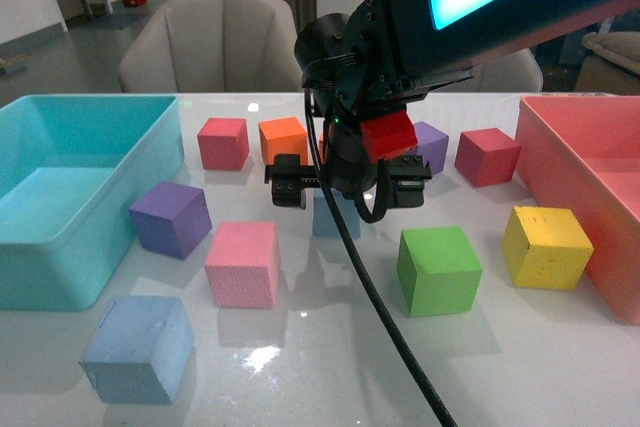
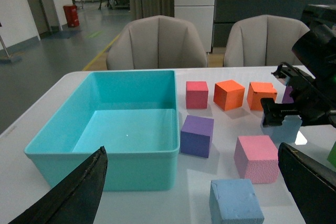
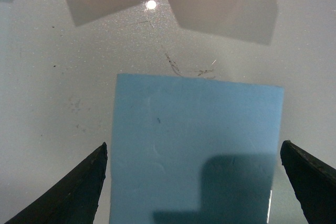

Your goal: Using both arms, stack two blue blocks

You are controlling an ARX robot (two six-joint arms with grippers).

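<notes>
Nothing is stacked yet. One blue block point(image 3: 197, 150), behind the pink block point(image 1: 243, 262), is straddled by the wide-open, empty right tool point(image 1: 347, 192); the second blue block point(image 1: 138, 347), in front of it, lies untouched.

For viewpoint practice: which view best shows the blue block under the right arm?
Right wrist view: the blue block fills the frame, top face unobstructed. The front view shows most of the block's front face below the right end effector, crossed by the cable; the left wrist view, a small, partly covered piece.
</notes>
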